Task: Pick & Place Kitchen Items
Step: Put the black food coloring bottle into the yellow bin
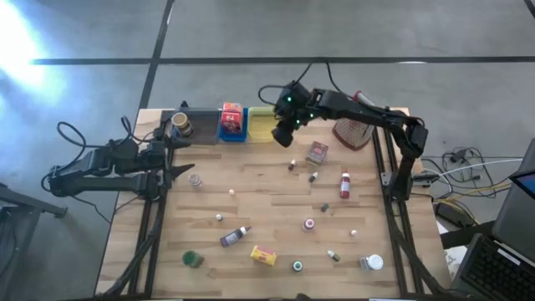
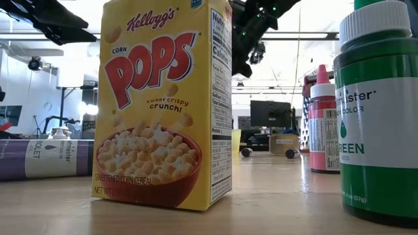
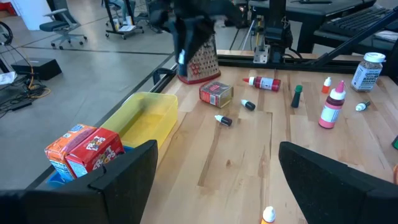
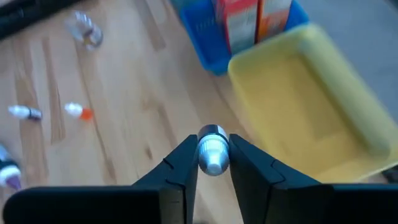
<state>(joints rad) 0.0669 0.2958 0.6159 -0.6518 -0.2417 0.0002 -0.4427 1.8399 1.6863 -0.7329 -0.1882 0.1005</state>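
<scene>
Surface [image 1: 276, 213]: pale wood planks, matt, visible grain and seams.
Yellow tray [image 4: 311, 99]: smooth moulded plastic, soft sheen.
Blue tray [image 4: 208, 37]: ribbed plastic.
Cereal box [image 2: 163, 104]: printed card, slightly glossy.
Green bottle [image 2: 379, 124]: glossy plastic, paper label, ridged white cap.
Grater [image 3: 200, 62]: perforated metal, dull shine.
Right gripper [image 4: 213, 163]: matt dark plastic fingers around a small shiny silver-capped item [image 4: 212, 149].
</scene>
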